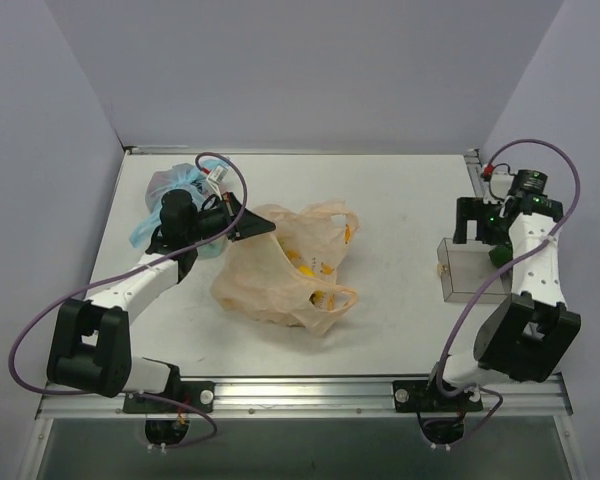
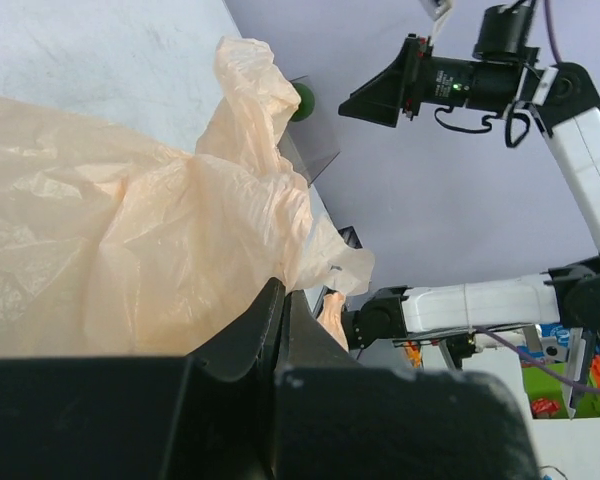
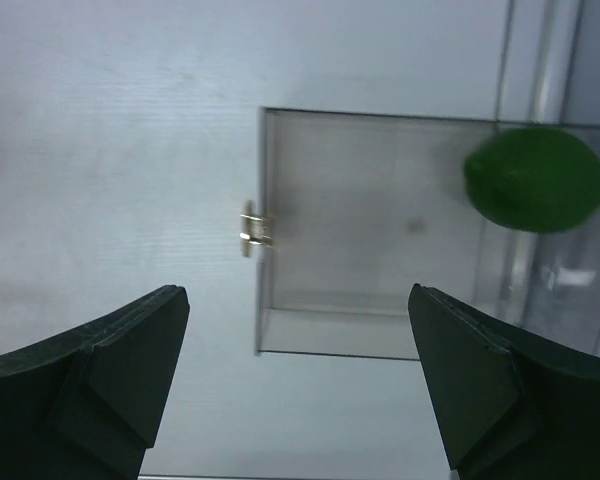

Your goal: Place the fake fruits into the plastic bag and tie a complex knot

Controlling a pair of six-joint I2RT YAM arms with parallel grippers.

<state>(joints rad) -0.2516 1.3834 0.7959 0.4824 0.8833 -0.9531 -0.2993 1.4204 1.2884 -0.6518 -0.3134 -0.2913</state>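
Note:
The peach-orange plastic bag point(image 1: 280, 275) lies crumpled in the middle of the table. Yellow-orange fake fruits point(image 1: 323, 297) show through its film. My left gripper point(image 1: 248, 224) is shut on the bag's upper left edge; in the left wrist view the jaws point(image 2: 280, 300) pinch the film of the bag point(image 2: 160, 240). My right gripper point(image 1: 477, 228) is open and empty above a clear box; in the right wrist view its fingers point(image 3: 298, 300) stand wide apart. A green fake fruit point(image 3: 532, 178) lies in that box. I see no knot in the peach-orange bag.
The clear plastic box point(image 1: 468, 270) with a metal latch stands at the right, under my right gripper. A clear bag with light-blue tied handles point(image 1: 175, 185) sits at the back left, behind my left arm. Walls close the back and sides.

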